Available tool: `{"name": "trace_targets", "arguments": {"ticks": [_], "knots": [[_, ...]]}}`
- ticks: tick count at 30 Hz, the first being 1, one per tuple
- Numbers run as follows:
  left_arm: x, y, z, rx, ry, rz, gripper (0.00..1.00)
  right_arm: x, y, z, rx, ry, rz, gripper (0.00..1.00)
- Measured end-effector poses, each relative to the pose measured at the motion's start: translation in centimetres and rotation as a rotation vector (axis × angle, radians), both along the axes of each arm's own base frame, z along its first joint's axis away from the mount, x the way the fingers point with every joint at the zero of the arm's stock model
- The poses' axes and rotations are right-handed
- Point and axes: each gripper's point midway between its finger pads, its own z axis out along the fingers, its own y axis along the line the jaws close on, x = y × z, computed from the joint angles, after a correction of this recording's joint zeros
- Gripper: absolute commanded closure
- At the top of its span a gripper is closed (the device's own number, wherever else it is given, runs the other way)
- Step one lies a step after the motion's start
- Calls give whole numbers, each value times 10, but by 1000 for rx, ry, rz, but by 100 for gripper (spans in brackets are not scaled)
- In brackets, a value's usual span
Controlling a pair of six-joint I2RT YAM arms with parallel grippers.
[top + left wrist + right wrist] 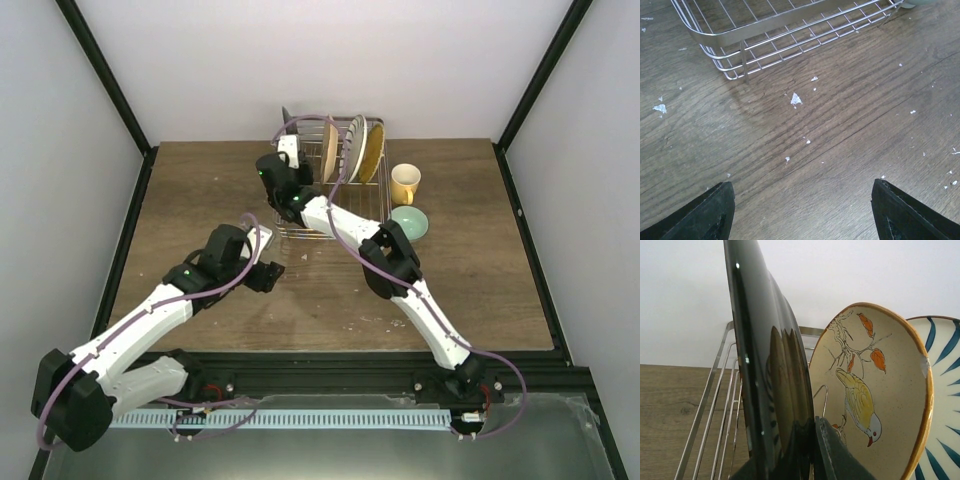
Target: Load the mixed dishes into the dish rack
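From above, my right claw is at the left end of the rack. My own arm covers the pinch, and only the tip of the dark plate shows behind it. Three more stand on edge in the rack: a tan plate, a pale plate and a yellow plate. One mug and one bowl sit on the table just right of the rack, and bare wood lies to its left. My left claw hovers near the rack's near-left corner.

At my left wrist, the left claw is spread wide with nothing between, only its tips in frame. The rack is cut off at the top. White flecks dot the table.

At my right wrist, the right claw pinches the upright dark plate near its lower rim. Whether it touches the rack floor is hidden. A bird plate stands just beside it, and a striped plate is cut off at the right edge.
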Motion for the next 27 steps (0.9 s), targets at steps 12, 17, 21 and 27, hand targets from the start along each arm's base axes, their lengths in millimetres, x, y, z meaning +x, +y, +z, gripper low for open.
{"name": "trace_targets", "arguments": {"ticks": [12,17,21,27], "knots": [[0,0,-6,11,18,-1,24,5,3,-3,69,2,29,82],[0,0,-8,15,24,-1,24,6,8,-7,116,9,50,79],[0,0,-8,16,24,-1,24,7,11,-9,146,13,64,60],[1,0,-10,19,28,-1,24,5,14,-13,151,23,74,41]]}}
